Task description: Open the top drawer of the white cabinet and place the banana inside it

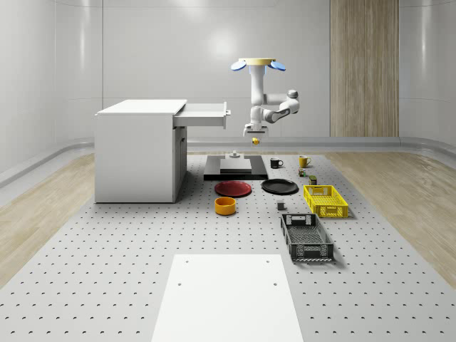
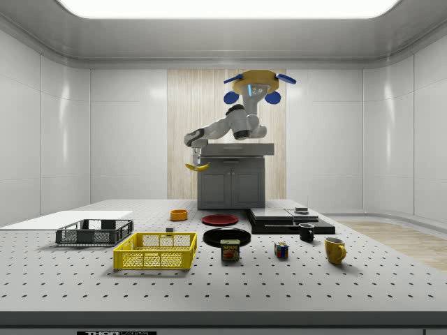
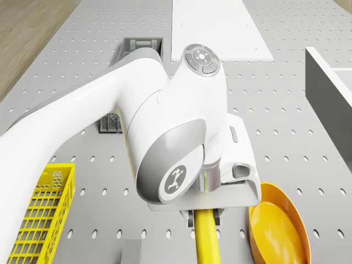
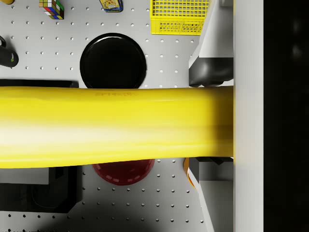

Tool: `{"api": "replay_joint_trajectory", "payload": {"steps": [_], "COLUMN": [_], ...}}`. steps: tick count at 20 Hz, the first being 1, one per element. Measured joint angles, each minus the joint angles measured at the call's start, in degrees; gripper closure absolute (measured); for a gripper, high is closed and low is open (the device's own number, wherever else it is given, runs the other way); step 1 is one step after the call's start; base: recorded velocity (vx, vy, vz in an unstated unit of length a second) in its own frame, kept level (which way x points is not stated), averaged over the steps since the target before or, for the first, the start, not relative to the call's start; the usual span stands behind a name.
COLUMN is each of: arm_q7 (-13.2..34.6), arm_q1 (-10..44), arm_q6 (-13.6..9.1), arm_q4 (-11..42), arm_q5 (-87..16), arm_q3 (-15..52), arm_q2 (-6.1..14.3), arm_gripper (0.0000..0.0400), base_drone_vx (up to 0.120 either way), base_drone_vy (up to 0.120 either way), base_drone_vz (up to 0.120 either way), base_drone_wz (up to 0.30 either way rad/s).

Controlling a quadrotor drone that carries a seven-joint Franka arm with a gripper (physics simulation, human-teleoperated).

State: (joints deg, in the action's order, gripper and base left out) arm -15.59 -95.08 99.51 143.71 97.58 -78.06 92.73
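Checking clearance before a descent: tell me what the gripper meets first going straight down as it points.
Beyond the held banana, the gripper probably meets bare tabletop between the plates and the orange bowl; depth is unclear.

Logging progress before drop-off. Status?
Drone hovering beside the cabinet. Gripper shut on banana. Top drawer open. Path looks clear.

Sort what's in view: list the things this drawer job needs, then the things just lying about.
Needed: curved yellow banana, held in the two-finger gripper; pulled-out white top drawer; boxy white cabinet.

Lying about: yellow mesh basket, dark grey crate, red plate, black plate, orange bowl.
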Motion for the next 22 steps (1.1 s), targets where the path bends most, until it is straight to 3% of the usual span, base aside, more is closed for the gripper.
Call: {"api": "replay_joint_trajectory", "payload": {"steps": [22], "arm_q7": [-0.01], "arm_q1": [-0.02], "arm_q6": [0.09], "arm_q4": [0.0], "arm_q5": [-0.05], "arm_q3": [0.02], "arm_q2": [0.1], "arm_gripper": [0.021], "base_drone_vx": [-0.12], "base_drone_vy": [0.0], "base_drone_vz": [0.12], "base_drone_wz": [0.0]}}
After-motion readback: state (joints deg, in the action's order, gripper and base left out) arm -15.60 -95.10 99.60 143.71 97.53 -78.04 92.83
